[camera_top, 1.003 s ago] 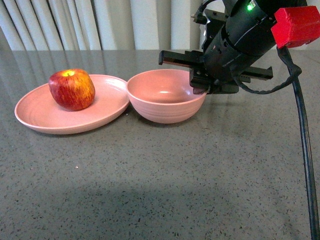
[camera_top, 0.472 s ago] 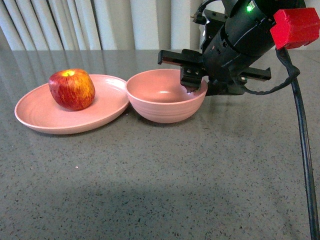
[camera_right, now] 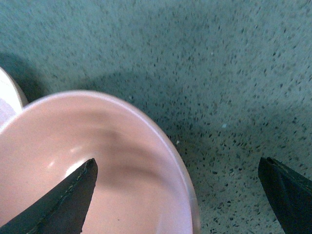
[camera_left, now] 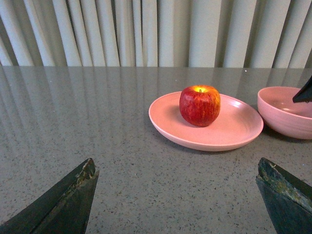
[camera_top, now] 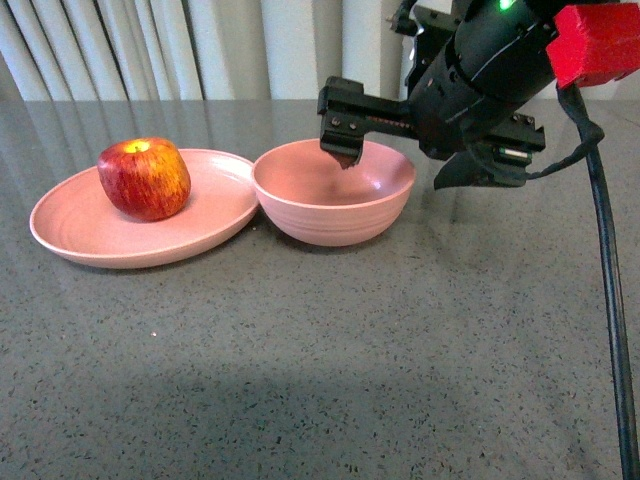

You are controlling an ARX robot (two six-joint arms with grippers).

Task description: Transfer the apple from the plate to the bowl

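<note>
The red apple [camera_top: 144,178] sits upright on the shallow pink plate [camera_top: 70,232] at the left. The deep pink bowl [camera_top: 335,215] stands right of the plate, almost touching it, and is empty. My right gripper [camera_top: 395,168] is open and empty, hovering over the bowl's right rim, one finger above the bowl's inside and one outside it. In the right wrist view the gripper [camera_right: 178,165] straddles the bowl's rim [camera_right: 161,141]. My left gripper [camera_left: 175,165] is open and empty, low over the table, facing the apple [camera_left: 200,105], plate [camera_left: 214,136] and bowl [camera_left: 280,117] from a distance.
The grey speckled table [camera_top: 320,360] stretches in front of the dishes. Pale curtains [camera_top: 200,50] hang behind it. The right arm's black cable [camera_top: 610,300] runs down the right side. A sliver of the plate [camera_right: 6,97] shows in the right wrist view.
My right gripper has opened at the bowl's right rim. Apple, plate and bowl have not moved.
</note>
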